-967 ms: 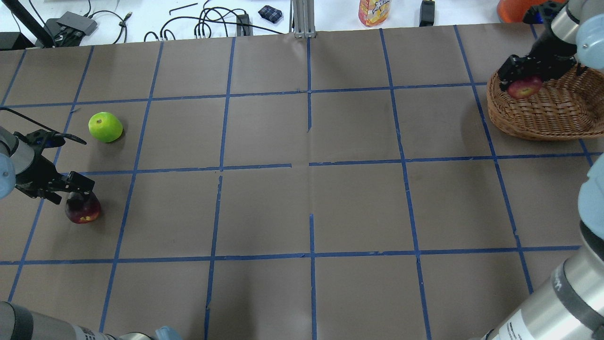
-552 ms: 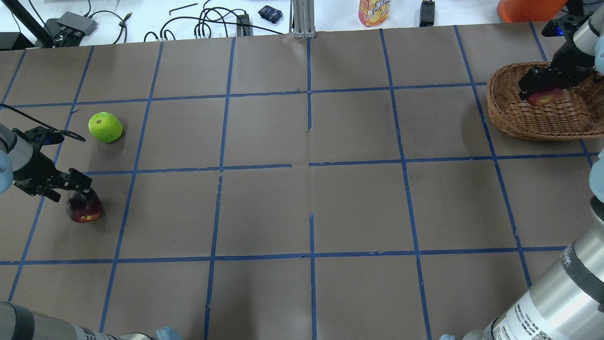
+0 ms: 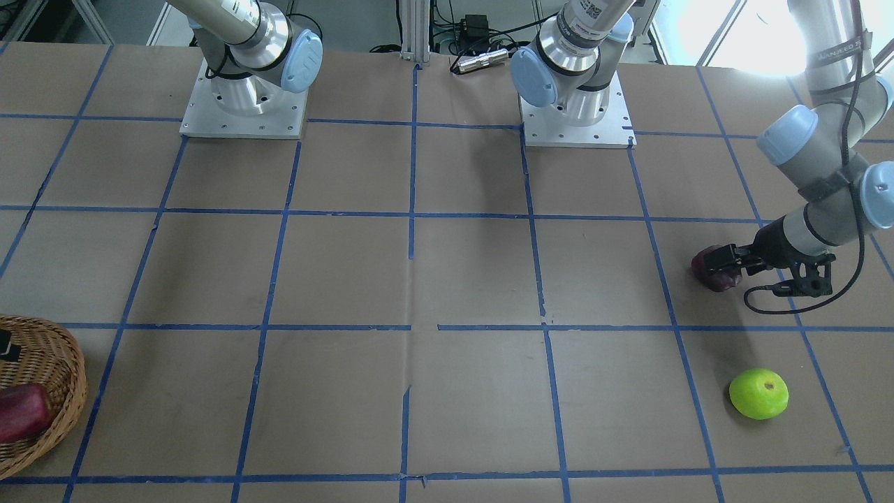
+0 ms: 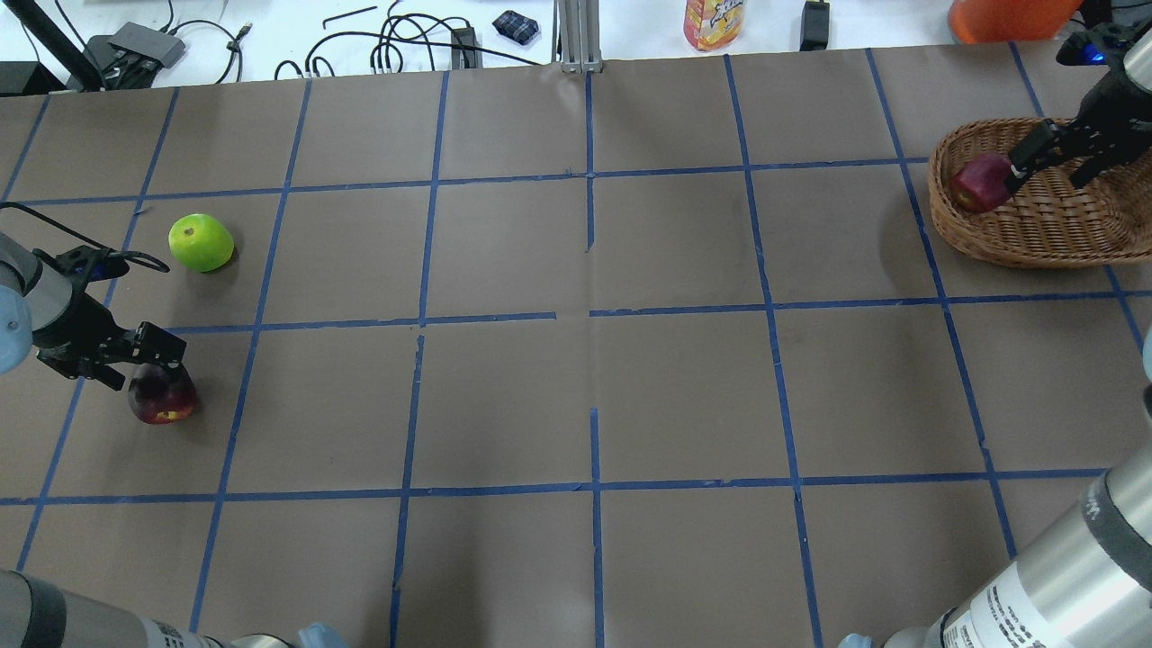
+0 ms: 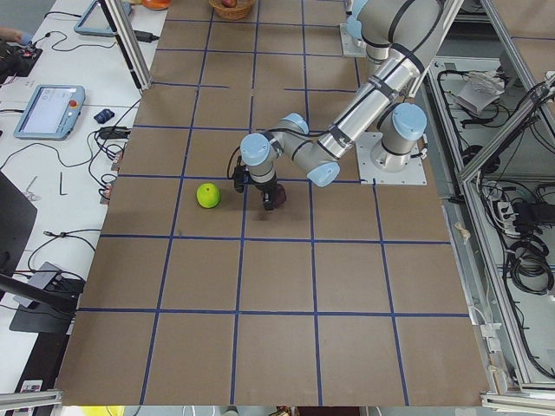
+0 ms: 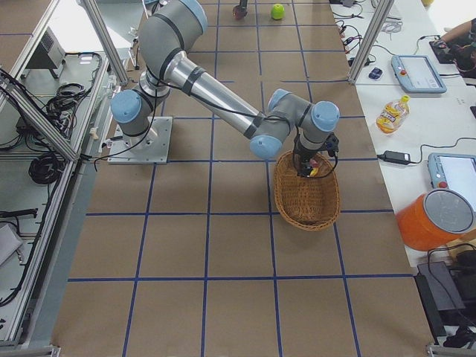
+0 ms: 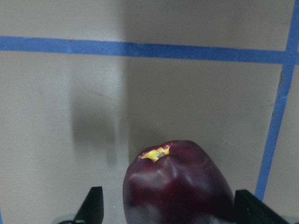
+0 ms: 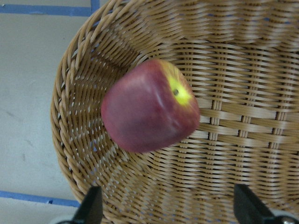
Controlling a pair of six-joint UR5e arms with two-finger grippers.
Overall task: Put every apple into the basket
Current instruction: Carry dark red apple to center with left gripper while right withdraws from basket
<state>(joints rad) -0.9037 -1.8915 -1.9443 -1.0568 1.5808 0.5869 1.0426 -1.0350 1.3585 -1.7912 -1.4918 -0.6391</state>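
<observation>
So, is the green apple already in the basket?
No, the green apple lies on the table, far from the basket, which holds only the red apple.

**Left arm** point(image 3: 817, 175): stretched to the left edge of the worktop point(image 4: 684, 396), about midway along it, with the elbow raised and the forearm folded down. The wrist is low. The left gripper point(image 4: 166, 362) tilts downward close to the surface, its two fingers point(image 7: 93, 207) spread apart.

**Right arm** point(image 6: 216, 97): extended toward the far right corner of the worktop. The wrist is bent so that the right gripper point(image 4: 1044, 169) points down, its fingers point(image 8: 92, 207) likewise spread wide, gripping nothing.
</observation>
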